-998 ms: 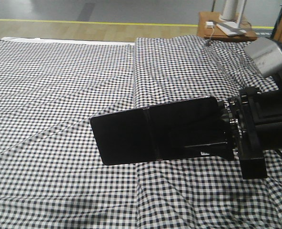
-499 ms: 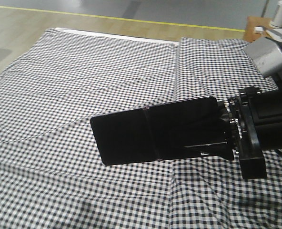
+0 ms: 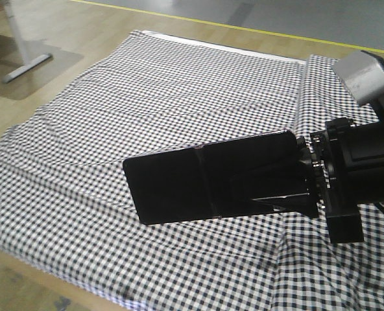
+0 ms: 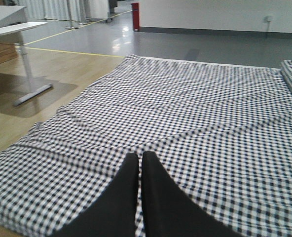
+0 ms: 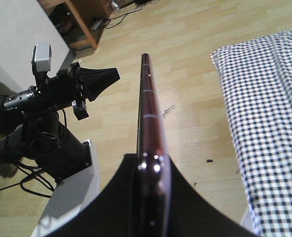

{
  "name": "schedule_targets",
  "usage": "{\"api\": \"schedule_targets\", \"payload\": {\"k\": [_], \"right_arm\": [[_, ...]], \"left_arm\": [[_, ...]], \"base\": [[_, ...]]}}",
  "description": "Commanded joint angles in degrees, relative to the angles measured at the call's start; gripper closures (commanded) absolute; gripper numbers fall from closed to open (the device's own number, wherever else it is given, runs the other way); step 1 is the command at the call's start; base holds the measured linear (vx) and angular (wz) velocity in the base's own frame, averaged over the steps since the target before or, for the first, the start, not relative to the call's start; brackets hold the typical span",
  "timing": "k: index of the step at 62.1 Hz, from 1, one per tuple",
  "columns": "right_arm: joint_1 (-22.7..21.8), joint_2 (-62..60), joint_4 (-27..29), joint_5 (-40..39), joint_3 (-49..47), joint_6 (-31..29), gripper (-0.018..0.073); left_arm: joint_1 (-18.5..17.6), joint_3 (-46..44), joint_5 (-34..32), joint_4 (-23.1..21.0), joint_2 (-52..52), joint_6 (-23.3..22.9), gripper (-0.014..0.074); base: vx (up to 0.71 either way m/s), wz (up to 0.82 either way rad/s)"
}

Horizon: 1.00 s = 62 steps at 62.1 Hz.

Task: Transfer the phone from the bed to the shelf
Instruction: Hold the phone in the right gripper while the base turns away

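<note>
Since a second ago the front view has swung left. The nightstand has gone off the right side, and the raised fold of cloth has slid to the right edge. Bare wood floor (image 3: 75, 26) and a grey table foot (image 3: 26, 68) have come in at the left, and the bed's near edge now shows along the bottom.

The phone (image 3: 208, 176) sits just where it was in that view, held on edge in the air over the bed (image 3: 179, 84), its right end pinched in the right claw (image 3: 286, 178). From the right wrist it shows edge-on, with floor behind it and checked cloth to its right.

The left claw (image 4: 139, 158) hangs over the cloth, fingers pressed together on nothing. A white table (image 4: 8, 27) stands off to the left.
</note>
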Motion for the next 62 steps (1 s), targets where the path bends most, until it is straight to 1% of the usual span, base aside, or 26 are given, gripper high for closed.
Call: {"api": "schedule_targets", "payload": {"k": [1, 62], "right_arm": [[-0.20, -1.37, 5.36, 4.13, -1.50, -0.05, 0.0564], [-0.20, -1.37, 5.36, 4.13, -1.50, -0.05, 0.0564]], "left_arm": [[-0.23, 0.14, -4.21, -0.52, -0.34, -0.22, 0.0596], [-0.23, 0.14, -4.21, -0.52, -0.34, -0.22, 0.0596]], "base": [[-0.09, 0.35], [-0.11, 0.41]]}}
